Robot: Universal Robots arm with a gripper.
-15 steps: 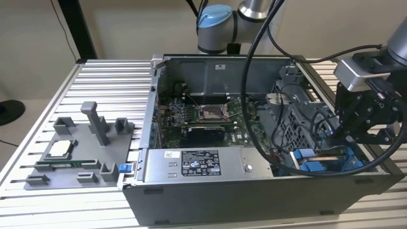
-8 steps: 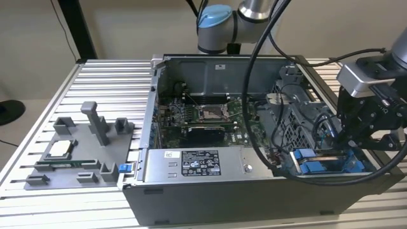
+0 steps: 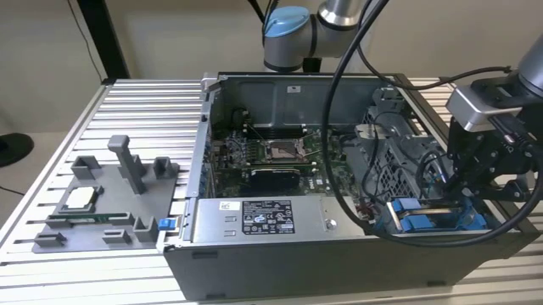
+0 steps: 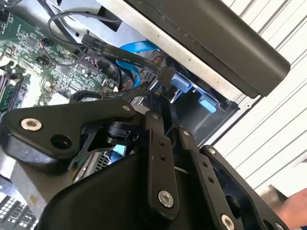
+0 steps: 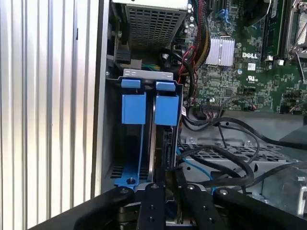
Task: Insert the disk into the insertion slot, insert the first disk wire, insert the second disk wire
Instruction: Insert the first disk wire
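Ribbed aluminium table [image 3: 127, 101] before a beige wall [image 3: 170, 32]

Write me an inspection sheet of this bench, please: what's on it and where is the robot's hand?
Surface: slatted aluminium table, carrying an open dark grey computer case.
Job's things: grey metal drive bay with blue plastic clips, at the case's corner.
Clutter: grey plastic parts fixture on the exterior view's left.
Hand: black robot hand poised directly over the bay.
Cables: loose black cables and a blue flat cable beside the bay.
Surroundings: plain beige wall.
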